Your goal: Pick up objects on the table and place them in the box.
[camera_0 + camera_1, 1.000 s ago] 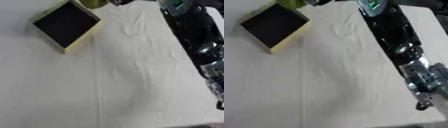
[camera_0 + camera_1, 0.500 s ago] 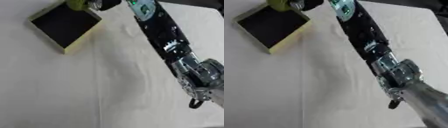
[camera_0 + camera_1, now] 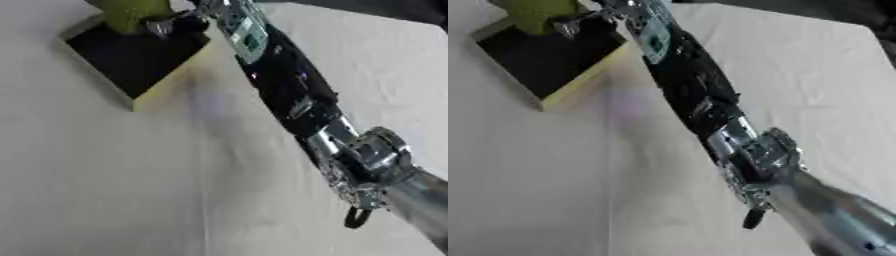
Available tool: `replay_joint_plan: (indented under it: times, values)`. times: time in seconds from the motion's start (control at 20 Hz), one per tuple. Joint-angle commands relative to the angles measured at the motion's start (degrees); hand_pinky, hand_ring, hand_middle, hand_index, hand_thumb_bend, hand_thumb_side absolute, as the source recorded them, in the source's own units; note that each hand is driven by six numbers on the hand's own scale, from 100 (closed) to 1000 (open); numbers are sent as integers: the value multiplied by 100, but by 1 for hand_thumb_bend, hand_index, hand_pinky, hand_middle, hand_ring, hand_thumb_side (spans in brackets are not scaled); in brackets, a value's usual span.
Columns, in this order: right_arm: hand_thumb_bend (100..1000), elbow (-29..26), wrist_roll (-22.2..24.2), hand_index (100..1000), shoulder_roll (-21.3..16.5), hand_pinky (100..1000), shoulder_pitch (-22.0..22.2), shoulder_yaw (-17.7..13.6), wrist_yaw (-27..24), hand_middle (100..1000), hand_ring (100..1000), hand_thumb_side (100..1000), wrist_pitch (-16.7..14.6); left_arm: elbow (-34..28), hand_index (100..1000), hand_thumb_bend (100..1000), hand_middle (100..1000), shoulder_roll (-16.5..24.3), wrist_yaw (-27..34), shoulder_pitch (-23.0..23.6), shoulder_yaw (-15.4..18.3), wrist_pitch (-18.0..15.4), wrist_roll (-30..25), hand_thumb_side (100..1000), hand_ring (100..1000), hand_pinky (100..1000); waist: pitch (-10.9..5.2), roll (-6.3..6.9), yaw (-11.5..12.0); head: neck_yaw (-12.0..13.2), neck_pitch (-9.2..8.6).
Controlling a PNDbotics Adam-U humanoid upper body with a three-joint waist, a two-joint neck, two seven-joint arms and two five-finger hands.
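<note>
Right hand now over box far left, fingers curled round yellow-green object; left eye view shows grip clearer.

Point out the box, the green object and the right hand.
box point(image 3: 131, 57), left eye view, on its dark inside floor.
green object point(image 3: 131, 12), left eye view, on its side over the box.
right hand point(image 3: 175, 25), left eye view, on a finger beside the green object.
</note>
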Motion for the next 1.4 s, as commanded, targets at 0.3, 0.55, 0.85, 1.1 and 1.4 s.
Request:
replay_joint_plan:
  times: [0.3, 0.55, 0.85, 1.1, 1.4]
  values:
    - [100, 281, -1145, 737, 172, 739, -91, -220, 1313, 564, 846, 100, 361, -95, 692, 100, 602, -24, 126, -218, -84, 9, -128, 531, 709, 591, -77, 47, 124, -210, -172]
    - [100, 341, -1218, 863, 207, 827, -75, -177, 1766, 791, 993, 100, 354, -95, 692, 100, 602, -36, 140, -224, -89, 13, -150, 530, 709, 591, -72, 55, 124, -202, -175]
    - [193, 40, -806, 920, 144, 897, -122, -92, 1859, 872, 1000, 100, 245, -95, 692, 100, 602, -21, 124, -176, -77, 24, -146, 532, 710, 591, -106, 89, 49, -137, -141]
    - [225, -477, -313, 940, 16, 910, -193, -156, 1539, 873, 1000, 100, 342, -95, 692, 100, 603, 9, 100, -95, -67, 44, -157, 535, 711, 590, -158, 121, -41, -74, -92]
    - [186, -999, 179, 943, -114, 901, -181, -225, 677, 869, 1000, 100, 576, -95, 692, 100, 603, 42, 74, -20, -55, 61, -154, 538, 712, 590, -217, 154, -136, -24, -51]
